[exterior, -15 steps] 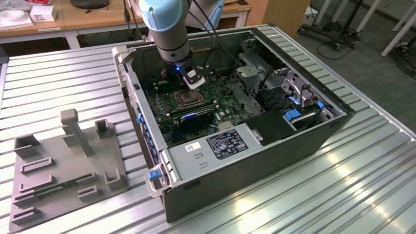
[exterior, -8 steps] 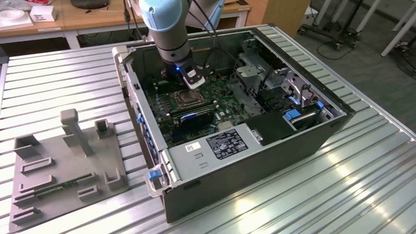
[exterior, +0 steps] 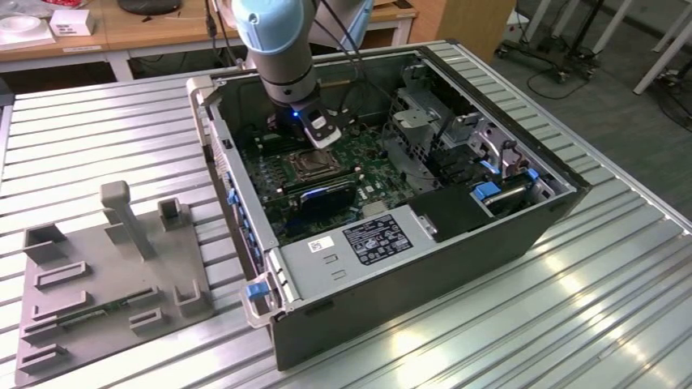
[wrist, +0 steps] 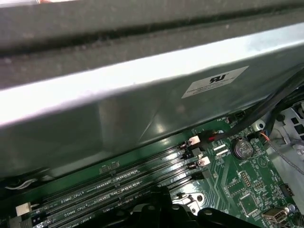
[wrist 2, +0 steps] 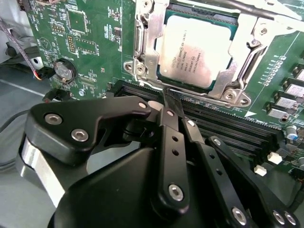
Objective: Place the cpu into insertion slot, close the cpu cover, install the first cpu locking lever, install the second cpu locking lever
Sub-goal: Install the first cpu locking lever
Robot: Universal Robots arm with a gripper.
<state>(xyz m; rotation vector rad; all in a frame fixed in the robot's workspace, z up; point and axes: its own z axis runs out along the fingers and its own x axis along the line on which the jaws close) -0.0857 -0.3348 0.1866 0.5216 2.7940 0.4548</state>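
1. Presently, the gripper (exterior: 324,139) hung inside the open computer case (exterior: 433,267), low over the green motherboard (wrist 2: 90,42).
2. In the second wrist view, the black fingers (wrist 2: 171,102) were drawn together into one narrow tip, with nothing held between them.
3. The cpu (wrist 2: 194,50) lay flat in the insertion slot (wrist 2: 164,78), just beyond the fingertips.
4. The cpu cover (wrist 2: 237,66) lay down around the cpu, its silvery frame bordering the chip on all visible sides.
5. The fingertip ended at the near edge of that frame; whether it touched could not be told.
6. Long black memory slots (wrist 2: 223,128) ran directly beneath the fingers.
7. A round coin battery (wrist 2: 64,70) sat on the board, well off to one side of the fingers.
8. The case rested on a ribbed metal table (exterior: 108,146).
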